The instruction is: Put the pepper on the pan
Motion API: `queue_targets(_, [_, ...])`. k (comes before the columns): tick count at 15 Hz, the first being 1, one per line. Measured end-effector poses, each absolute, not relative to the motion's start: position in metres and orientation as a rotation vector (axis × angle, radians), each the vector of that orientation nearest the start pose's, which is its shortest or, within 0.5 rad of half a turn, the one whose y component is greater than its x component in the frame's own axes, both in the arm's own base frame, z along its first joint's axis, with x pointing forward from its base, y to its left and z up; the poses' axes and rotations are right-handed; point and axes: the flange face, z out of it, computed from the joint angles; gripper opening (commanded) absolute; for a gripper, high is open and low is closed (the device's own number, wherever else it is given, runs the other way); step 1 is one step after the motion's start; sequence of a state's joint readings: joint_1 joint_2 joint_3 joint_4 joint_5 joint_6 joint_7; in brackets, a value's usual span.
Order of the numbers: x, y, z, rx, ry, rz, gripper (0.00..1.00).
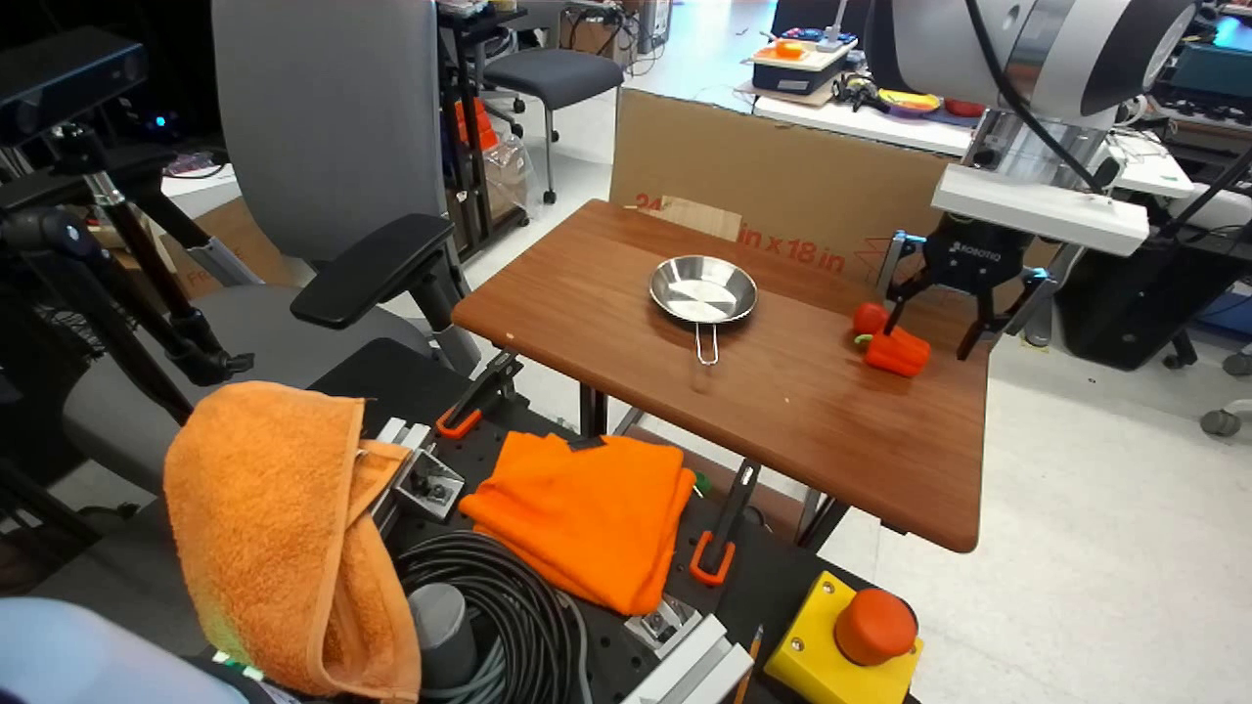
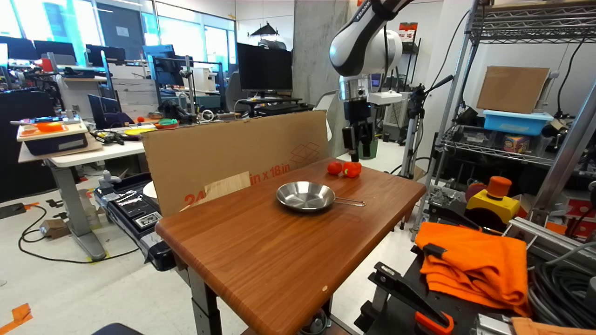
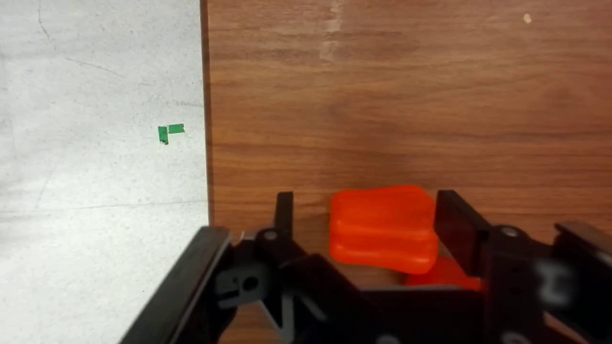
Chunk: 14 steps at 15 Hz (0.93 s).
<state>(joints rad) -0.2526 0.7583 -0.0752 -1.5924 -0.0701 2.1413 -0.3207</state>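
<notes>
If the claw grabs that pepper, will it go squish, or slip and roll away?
The pepper looks shiny, so it might slip a little. Its blocky, ridged sides probably won't roll far. I see no wrinkles on the side showing, so it's likely firm, not squishy.

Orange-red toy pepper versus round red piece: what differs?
The orange-red toy pepper is blocky and ridged; the red piece is round. The pepper is larger than the red piece. The pepper shows a green stem; the red piece, none. Both rest on the brown wooden table.
</notes>
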Motion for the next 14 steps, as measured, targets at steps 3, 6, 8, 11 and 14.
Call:
queue_targets(3, [0.636, -0.215, 0.171, -3.153, -0.083, 0.373, 1.00])
queue_targets(6, [0.636, -0.215, 0.170, -3.153, -0.084, 0.375, 1.00])
queue_targets(8, [0.635, -0.215, 0.169, -3.151, -0.084, 0.379, 1.00])
queue_targets(11, [0.633, -0.214, 0.164, -3.147, -0.084, 0.394, 1.00])
queue_targets(14, [0.630, -0.213, 0.160, -3.142, -0.084, 0.409, 1.00])
